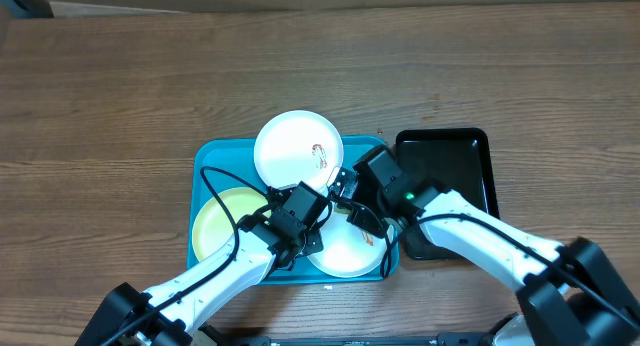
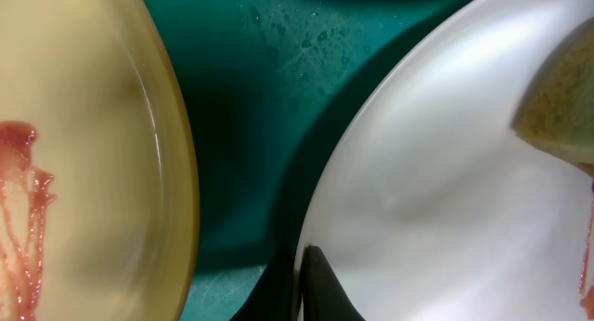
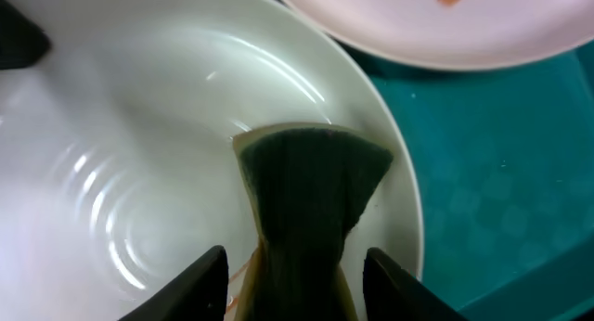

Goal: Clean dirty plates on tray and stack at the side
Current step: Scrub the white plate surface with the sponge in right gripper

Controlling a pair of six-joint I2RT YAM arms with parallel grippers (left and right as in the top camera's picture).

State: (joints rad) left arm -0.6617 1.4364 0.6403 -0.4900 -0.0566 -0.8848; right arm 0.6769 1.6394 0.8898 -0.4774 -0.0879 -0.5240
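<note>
The turquoise tray holds three plates. A white plate with a brown smear lies at its far edge. A pale yellow plate with a red smear lies at the left. A second white plate lies at the near right. My left gripper is shut on the rim of this near white plate, one finger on top of it. My right gripper is closing on a green and yellow sponge, pressed onto the same plate. The sponge also shows in the left wrist view.
A glossy black tray stands right of the turquoise tray, touching it. Brown wooden table lies all round. Water drops sit on the bare tray floor. The far white plate's edge lies close beyond the sponge.
</note>
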